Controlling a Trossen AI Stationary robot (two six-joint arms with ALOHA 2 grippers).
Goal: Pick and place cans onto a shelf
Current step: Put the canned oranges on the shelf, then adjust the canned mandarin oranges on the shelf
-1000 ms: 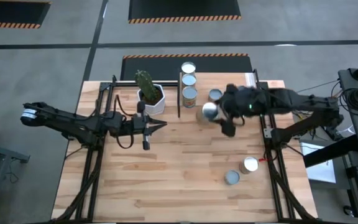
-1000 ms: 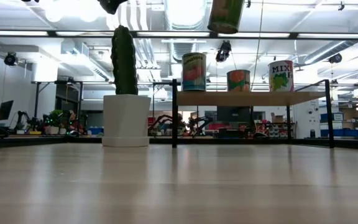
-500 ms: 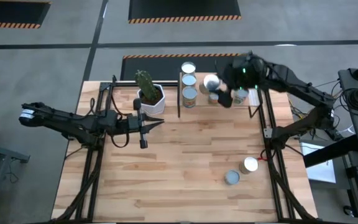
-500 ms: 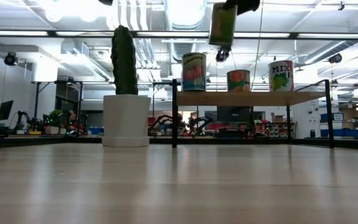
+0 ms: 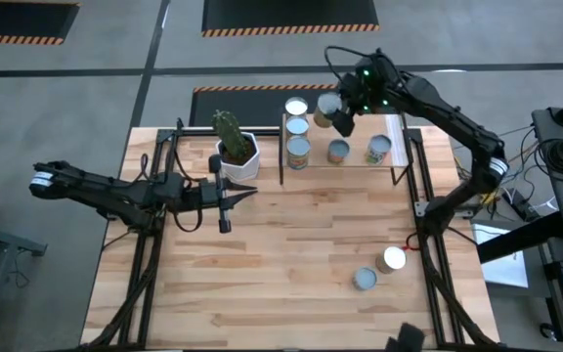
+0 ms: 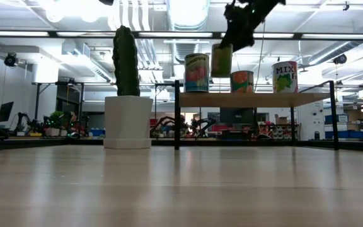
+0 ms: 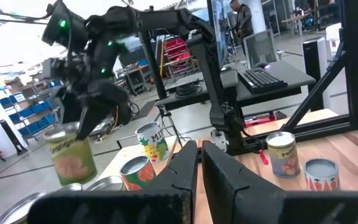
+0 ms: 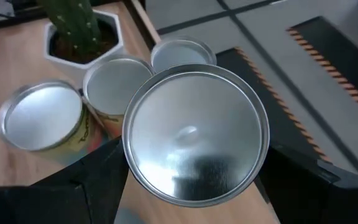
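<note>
A can (image 5: 327,104) is held clamped in the right hand (image 5: 340,115) above the shelf (image 5: 355,159), upper centre, for placing; the left hand (image 5: 225,196) waits, fingers together.

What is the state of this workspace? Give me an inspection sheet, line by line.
Surface: slatted wooden table, flat.
Job's things: shelf carries five standing cans; sixth can held above its far edge; two loose cans near the table's right edge.
Clutter: cactus pot left of the shelf.
Grippers: right gripper holds the sixth can in wide jaws; left gripper shut, empty, over mid-table.
Cables: a cable loops off the right arm; bundle on the right stand.
Surroundings: person standing in the background.
</note>
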